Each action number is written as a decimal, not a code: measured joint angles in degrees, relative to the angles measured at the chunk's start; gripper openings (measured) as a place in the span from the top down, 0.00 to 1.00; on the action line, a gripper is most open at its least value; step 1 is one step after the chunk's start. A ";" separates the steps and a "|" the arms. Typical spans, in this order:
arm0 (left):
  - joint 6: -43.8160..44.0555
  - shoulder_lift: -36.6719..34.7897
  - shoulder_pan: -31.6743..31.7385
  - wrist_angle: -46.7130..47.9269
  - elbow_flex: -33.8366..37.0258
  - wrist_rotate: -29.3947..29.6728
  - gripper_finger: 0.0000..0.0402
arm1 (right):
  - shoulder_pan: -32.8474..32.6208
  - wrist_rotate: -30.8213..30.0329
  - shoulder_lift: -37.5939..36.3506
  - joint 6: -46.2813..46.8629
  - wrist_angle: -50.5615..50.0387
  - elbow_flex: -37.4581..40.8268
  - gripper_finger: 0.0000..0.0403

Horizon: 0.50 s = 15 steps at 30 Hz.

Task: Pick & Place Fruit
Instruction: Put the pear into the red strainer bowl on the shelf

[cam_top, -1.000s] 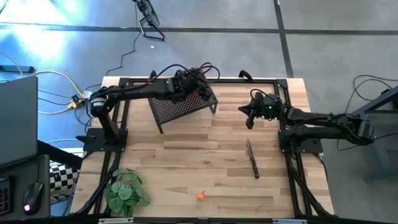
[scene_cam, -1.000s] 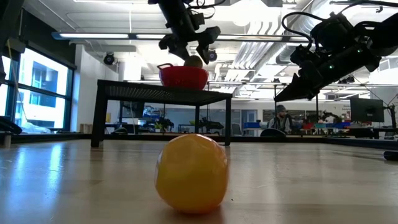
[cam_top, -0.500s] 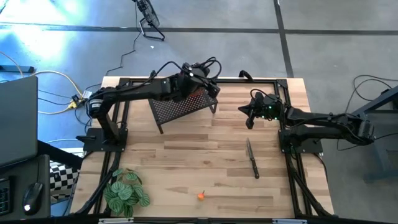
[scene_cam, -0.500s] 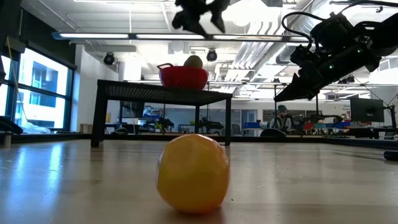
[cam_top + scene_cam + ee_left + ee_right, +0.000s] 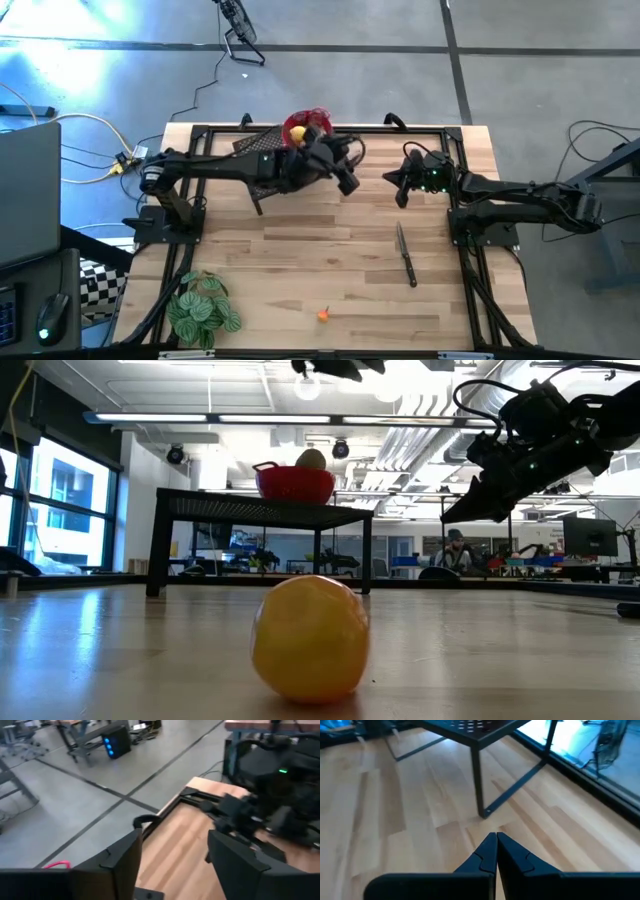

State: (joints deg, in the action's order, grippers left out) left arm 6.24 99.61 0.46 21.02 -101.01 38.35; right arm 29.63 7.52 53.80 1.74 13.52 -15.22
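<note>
A red mesh bowl stands on a black perforated stand at the table's far side. It holds a yellow fruit, and in the low view an olive-brown fruit shows above the bowl's rim. One small orange-yellow fruit rests on the bare wood near the near edge. My left gripper hangs open and empty, high up and just right of the bowl. My right gripper hovers shut above the table's far right, touching nothing.
A knife lies on the wood right of centre. A green leafy plant sits at the near left corner. The stand's leg is in front of my right gripper. Bare wood stretches between the stand and the near edge.
My left gripper has risen from just above the bowl and swung toward the table's right and a little nearer, leaving the bowl partly uncovered in the high view. The olive-brown fruit stays in the bowl. My right arm has kept still.
</note>
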 joint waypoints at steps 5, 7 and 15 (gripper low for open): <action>1.13 0.00 -3.14 0.11 0.02 0.00 0.54 | -0.02 5.12 0.00 1.05 -0.02 0.00 0.99; 2.00 0.00 -4.34 0.14 0.02 -0.06 0.56 | -0.02 6.67 0.00 1.98 -0.02 0.00 0.99; 7.60 0.00 -10.18 -0.30 1.88 -0.39 0.61 | -0.02 10.83 0.00 3.21 -0.02 0.00 0.99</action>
State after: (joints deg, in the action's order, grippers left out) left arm 13.84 99.61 -9.72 20.73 -99.13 37.96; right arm 29.61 18.35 53.80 4.95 13.50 -15.22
